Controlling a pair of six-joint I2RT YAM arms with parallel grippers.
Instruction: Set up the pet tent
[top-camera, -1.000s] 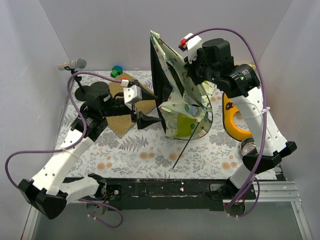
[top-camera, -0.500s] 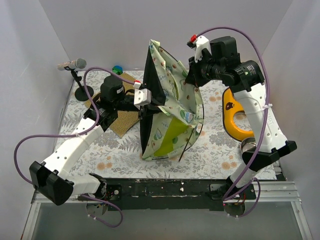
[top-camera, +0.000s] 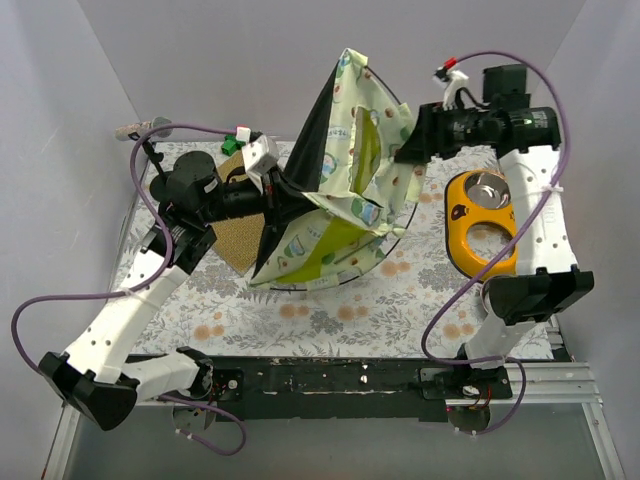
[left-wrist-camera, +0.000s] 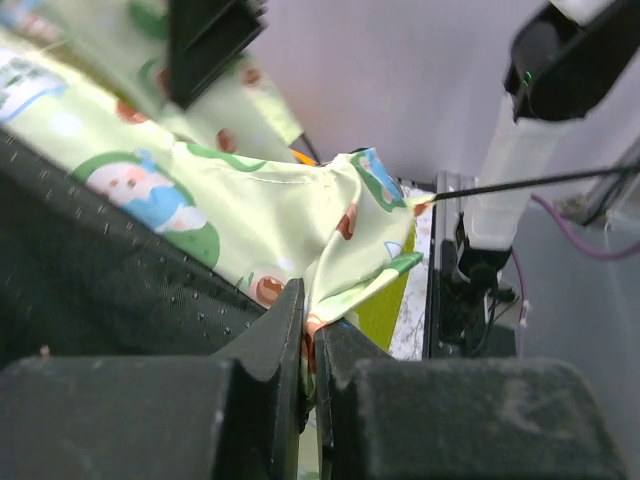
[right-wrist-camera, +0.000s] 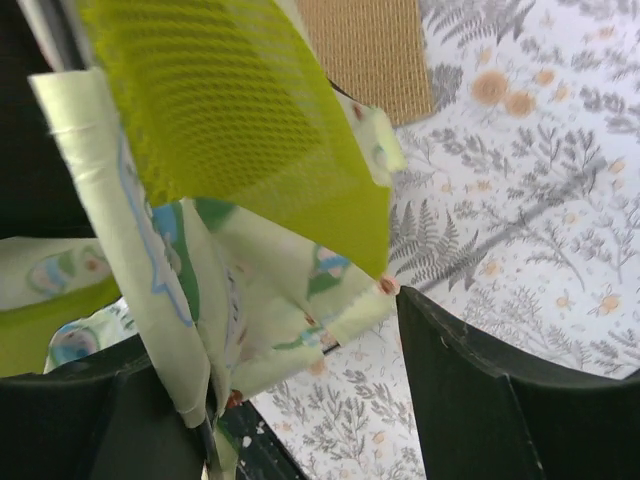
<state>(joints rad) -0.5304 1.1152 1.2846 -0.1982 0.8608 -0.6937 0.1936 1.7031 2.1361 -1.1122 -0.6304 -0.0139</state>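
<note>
The pet tent (top-camera: 345, 170) hangs half-raised over the middle of the table, with pale printed fabric, lime lining and a black underside (top-camera: 312, 140) facing left. My left gripper (top-camera: 288, 197) is at its left side, shut on a fold of the printed fabric (left-wrist-camera: 330, 250); the left wrist view shows the jaws (left-wrist-camera: 311, 345) pinching it. A thin black pole (left-wrist-camera: 520, 183) juts from the cloth's corner. My right gripper (top-camera: 410, 152) is at the tent's upper right, open. In the right wrist view the tent's edge (right-wrist-camera: 260, 290) and lime mesh (right-wrist-camera: 220, 120) hang between its spread fingers (right-wrist-camera: 480, 390).
A brown square mat (top-camera: 235, 238) lies behind my left arm. An orange bowl holder (top-camera: 480, 235) with a metal bowl (top-camera: 487, 187) sits at the right under my right arm. A microphone stand (top-camera: 150, 150) and small green block (top-camera: 232, 146) are at the back left.
My left gripper has shut on the tent's fabric. My right gripper has opened, let go and drawn back to the right. The tent has risen and tilted.
</note>
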